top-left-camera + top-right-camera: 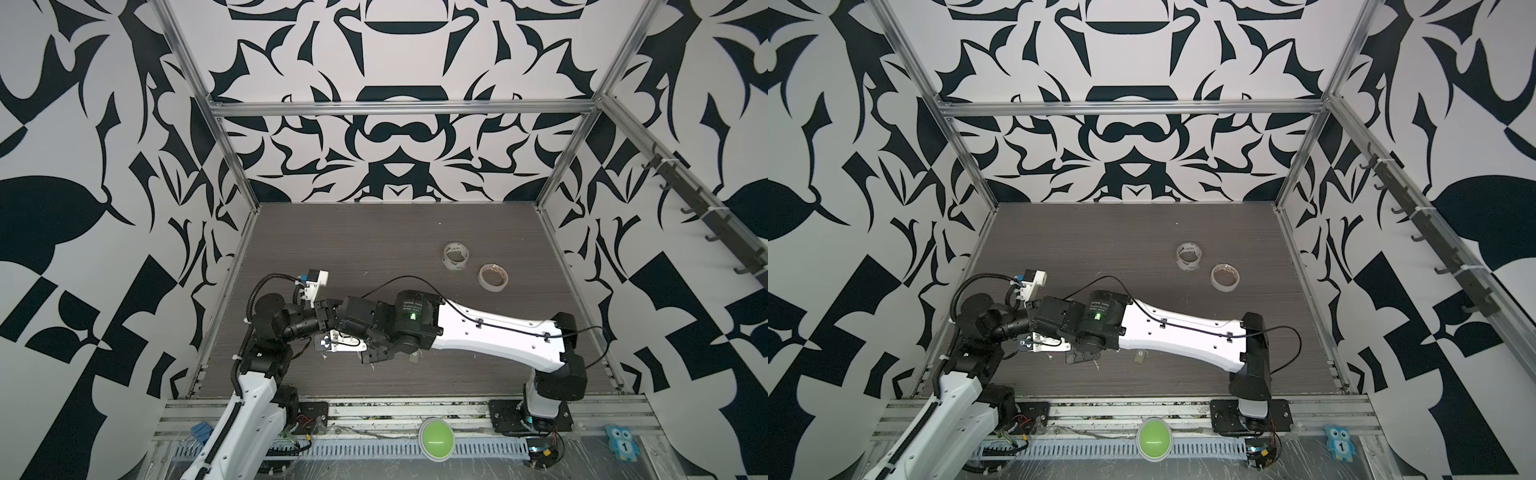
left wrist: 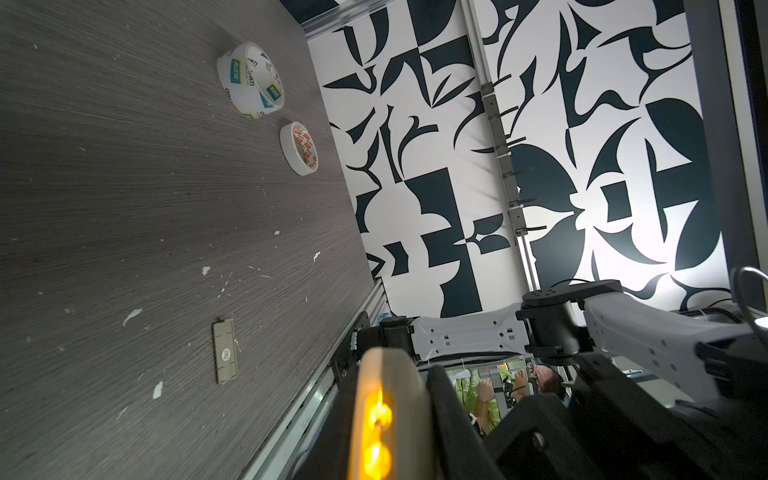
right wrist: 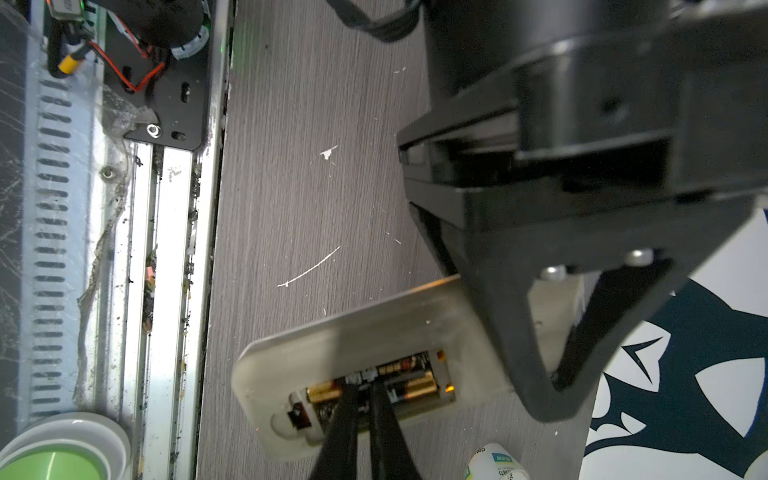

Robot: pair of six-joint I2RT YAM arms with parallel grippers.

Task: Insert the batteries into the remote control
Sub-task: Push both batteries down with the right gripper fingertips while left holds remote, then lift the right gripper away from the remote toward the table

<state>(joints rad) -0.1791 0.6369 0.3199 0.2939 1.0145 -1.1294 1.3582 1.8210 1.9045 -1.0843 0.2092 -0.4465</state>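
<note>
The remote control (image 3: 374,328) hangs above the table with its pale back and open compartment showing in the right wrist view. Two batteries lie side by side in the compartment, one (image 3: 415,386) nearer and one (image 3: 399,365) behind it. My right gripper (image 3: 363,388) is shut, with its thin fingertips on the dark middle of the nearer battery. My left gripper (image 2: 395,436) is shut on the remote control (image 2: 399,374), clamping its other end. In both top views the left arm (image 1: 286,324) and right arm (image 1: 490,328) meet at the table's left middle and hide the remote control.
A small grey battery cover (image 2: 225,351) lies flat on the table beside the right arm (image 1: 1140,356). Two tape rolls (image 1: 456,256) (image 1: 493,277) sit at the back right. A green button (image 1: 436,434) is on the front rail.
</note>
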